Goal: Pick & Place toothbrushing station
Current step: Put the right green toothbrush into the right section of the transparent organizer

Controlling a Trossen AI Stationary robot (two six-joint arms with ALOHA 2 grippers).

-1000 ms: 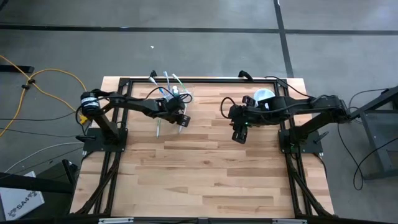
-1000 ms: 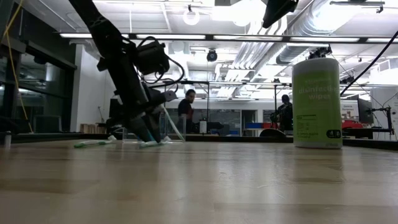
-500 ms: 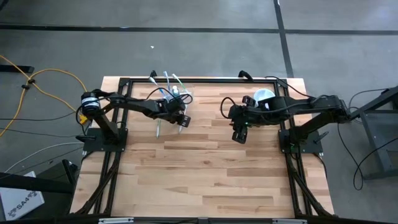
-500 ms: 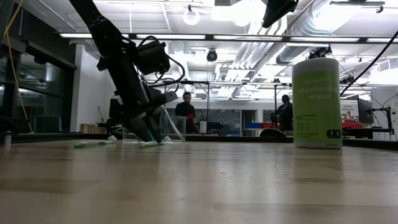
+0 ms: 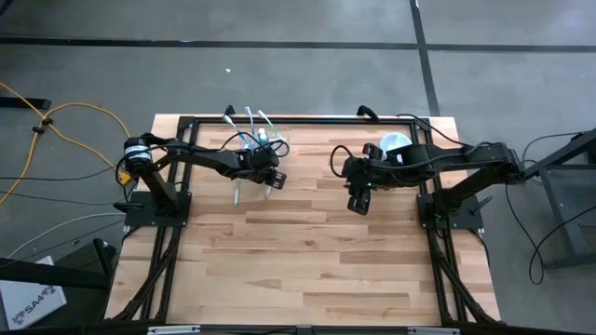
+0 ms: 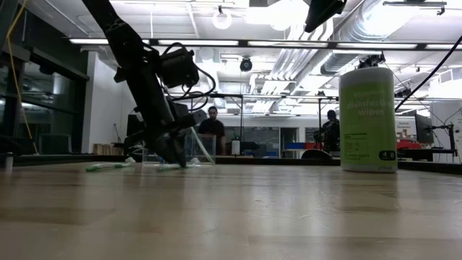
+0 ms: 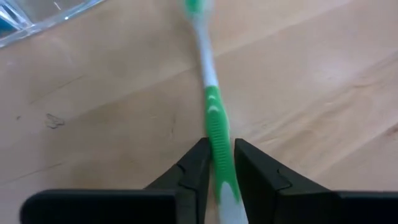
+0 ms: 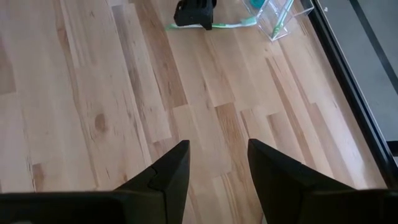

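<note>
A green and white toothbrush (image 7: 212, 106) lies flat on the wooden table, with my left gripper (image 7: 219, 163) part open around it just on the near side of the toothbrushing station (image 5: 267, 141). The station is a clear plastic holder at the far left with several brushes sticking out of it; it also shows in the right wrist view (image 8: 280, 15). A second toothbrush (image 5: 237, 193) lies on the table to the left of the gripper. My right gripper (image 8: 214, 168) hangs open above the table's right half, holding nothing. My left gripper has the toothbrush's green handle section (image 7: 216, 138), toward its tail end, between its two fingers. The fingers slant down from the table's left and lie across the brush. The brush lies on the table, its head pointing toward the holder.
A light green wipes canister (image 6: 367, 119) with a pale lid stands at the far right, behind my right arm (image 5: 438, 160). Bare wood fills the table's middle and near half (image 5: 307, 270). People stand in the room beyond the table (image 6: 211, 130).
My left gripper has tipped a little on the spot over the toothbrush. The toothbrush has stayed on the table.
</note>
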